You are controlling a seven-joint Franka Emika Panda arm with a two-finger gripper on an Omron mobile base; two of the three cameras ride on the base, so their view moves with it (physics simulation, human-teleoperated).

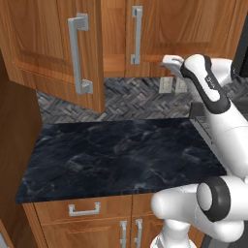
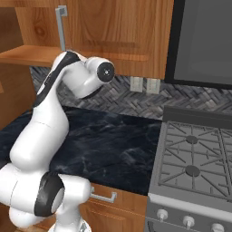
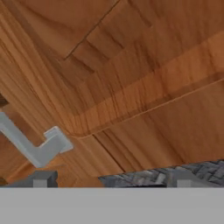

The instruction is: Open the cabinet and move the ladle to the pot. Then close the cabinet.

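Note:
The cabinet (image 1: pixel 193 24) hangs above the counter. Its left door (image 1: pixel 38 43) is swung partly open, its right door (image 2: pixel 113 27) is shut. My gripper (image 1: pixel 170 61) is raised in front of the lower edge of the right door, to the right of that door's bar handle (image 1: pixel 137 34). In the hand view my gripper (image 3: pixel 111 181) is open, its two fingertips (image 3: pixel 41 179) wide apart with nothing between them. The door panel (image 3: pixel 131 87) is very close, and the handle's lower end (image 3: pixel 39 146) lies at the left. The ladle and the pot are out of view.
A dark marble counter (image 1: pixel 116 155) runs below the cabinet, with a herringbone backsplash (image 1: pixel 131 99) behind it. A gas stove (image 2: pixel 192 158) stands to the right, under a dark appliance (image 2: pixel 204 41). Base cabinets with a drawer (image 1: pixel 85 209) sit under the counter. A wooden side wall (image 1: pixel 14 145) closes the left.

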